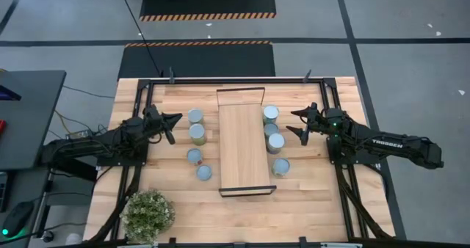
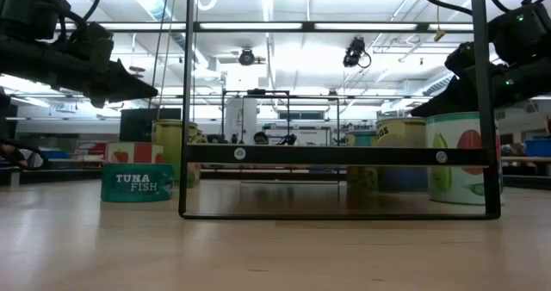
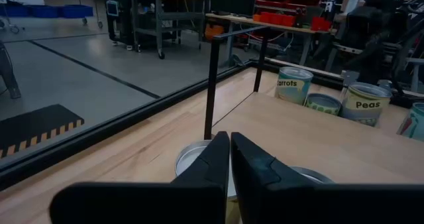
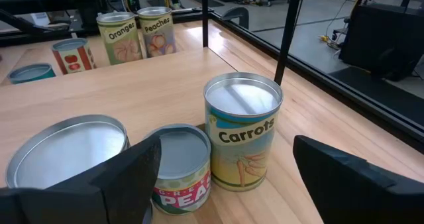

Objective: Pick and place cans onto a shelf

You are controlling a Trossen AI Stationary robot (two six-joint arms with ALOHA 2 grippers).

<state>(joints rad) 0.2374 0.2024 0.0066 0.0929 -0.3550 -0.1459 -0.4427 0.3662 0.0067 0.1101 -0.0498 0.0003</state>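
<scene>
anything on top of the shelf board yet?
No. The shelf top is bare wood in the high view; all eight cans stand on the table beside it, four per side. Whatever lies under the board is covered from above.

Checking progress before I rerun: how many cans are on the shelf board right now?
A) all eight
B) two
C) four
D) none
D: in the high view the shelf top is bare wood, with four cans standing on the table along its left side and four along its right, none on the board.
</scene>
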